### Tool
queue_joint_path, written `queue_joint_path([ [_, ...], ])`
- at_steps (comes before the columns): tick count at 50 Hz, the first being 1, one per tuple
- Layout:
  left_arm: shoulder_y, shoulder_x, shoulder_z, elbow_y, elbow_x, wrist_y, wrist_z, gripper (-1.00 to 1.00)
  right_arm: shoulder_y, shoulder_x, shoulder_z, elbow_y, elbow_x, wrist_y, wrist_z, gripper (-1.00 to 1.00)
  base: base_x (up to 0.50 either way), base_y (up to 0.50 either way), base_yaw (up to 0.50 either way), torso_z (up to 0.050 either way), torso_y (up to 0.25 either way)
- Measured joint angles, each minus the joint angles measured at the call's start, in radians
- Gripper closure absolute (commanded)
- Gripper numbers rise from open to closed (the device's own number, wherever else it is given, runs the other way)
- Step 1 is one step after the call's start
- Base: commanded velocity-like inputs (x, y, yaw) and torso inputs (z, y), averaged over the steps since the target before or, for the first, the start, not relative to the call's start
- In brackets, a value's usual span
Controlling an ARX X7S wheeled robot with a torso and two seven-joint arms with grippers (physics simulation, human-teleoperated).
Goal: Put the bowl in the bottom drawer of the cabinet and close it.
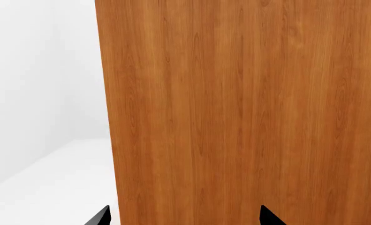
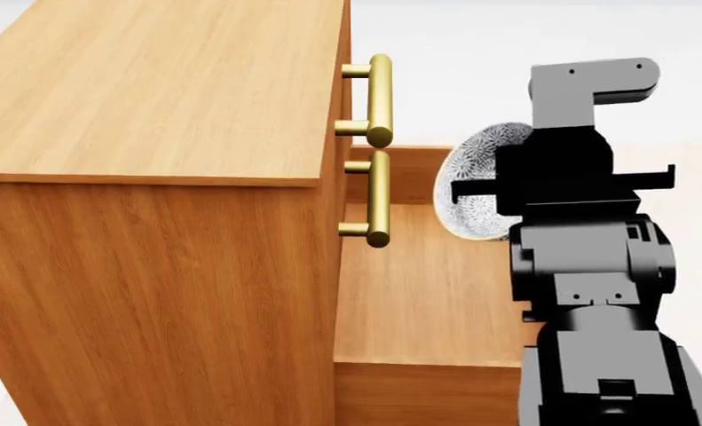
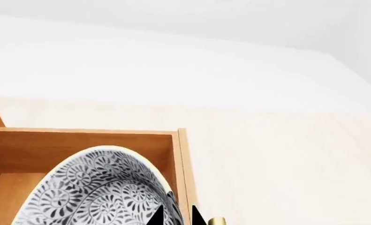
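Above the pulled-out bottom drawer of the cabinet, the right end effector pinched the bowl by its rim. Releasing it and shutting the drawer remained. The left end effector hung spread and empty beside the cabinet's side.

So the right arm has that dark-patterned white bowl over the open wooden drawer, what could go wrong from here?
1. The dark-patterned white bowl hangs tilted on edge, pinched at its rim by the right gripper; released like this, it could tip or roll rather than settle on its foot.
2. It sits close to the open orange-brown bottom drawer's side wall, so lowering could knock the rim.
3. The drawer is out and must be pushed shut.
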Motion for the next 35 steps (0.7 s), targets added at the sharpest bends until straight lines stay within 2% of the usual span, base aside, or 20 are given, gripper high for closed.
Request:
queue_joint_path([
  [35, 0.000, -0.004, 0.004, 0.001, -0.001, 0.003, -0.005, -1.00, -0.039, -0.016, -0.032, 0.000, 0.004, -0.015, -0.029, 1.00, 0.00, 0.00, 0.00, 0.000, 0.000],
])
